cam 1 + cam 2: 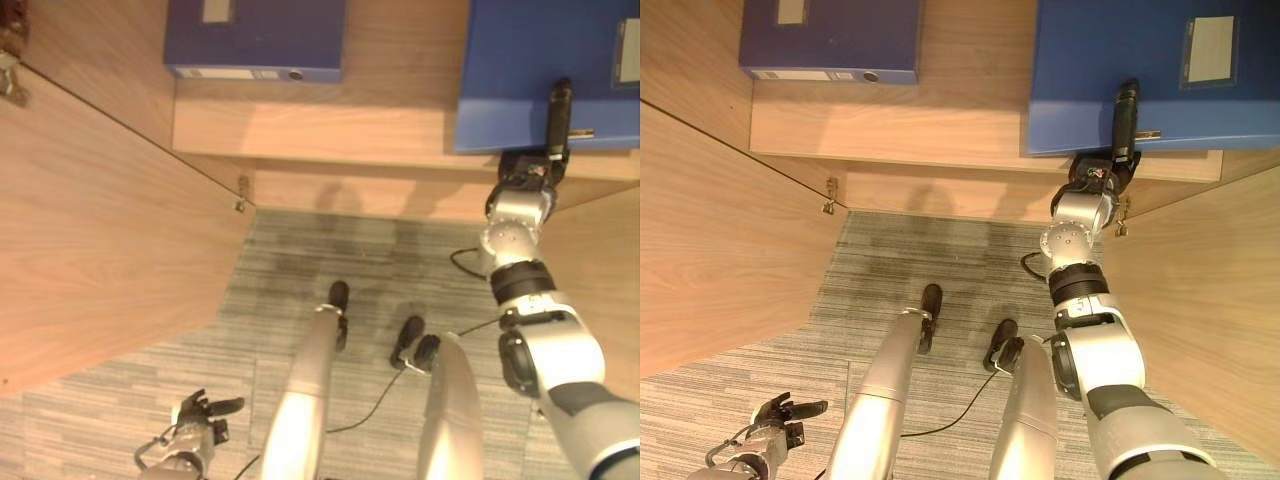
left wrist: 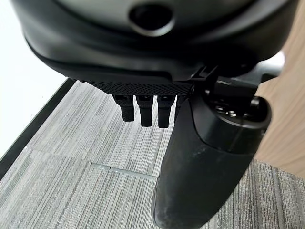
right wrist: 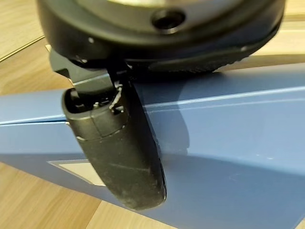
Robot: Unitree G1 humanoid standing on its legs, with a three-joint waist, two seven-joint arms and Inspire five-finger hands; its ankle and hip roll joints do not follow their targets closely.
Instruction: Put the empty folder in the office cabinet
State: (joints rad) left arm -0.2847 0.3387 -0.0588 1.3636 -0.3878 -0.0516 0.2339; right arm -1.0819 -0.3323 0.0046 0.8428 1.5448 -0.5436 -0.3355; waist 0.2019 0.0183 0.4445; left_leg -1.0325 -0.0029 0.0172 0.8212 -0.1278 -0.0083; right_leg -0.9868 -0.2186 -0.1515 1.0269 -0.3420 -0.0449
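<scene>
The blue folder point(image 1: 1120, 70) lies flat on the cabinet shelf point(image 1: 940, 125), its near edge just behind the shelf's front edge and pinched by the right hand point(image 1: 1110, 165), thumb on top, fingers probably beneath; stiff, light and slick, it is best gripped there, while the left hand point(image 1: 200, 415) hangs relaxed.

Bright blue folder point(image 1: 1120, 70), navy binder point(image 1: 830, 40), pale wood cabinet point(image 1: 940, 135), grey striped carpet point(image 1: 930, 255).
</scene>
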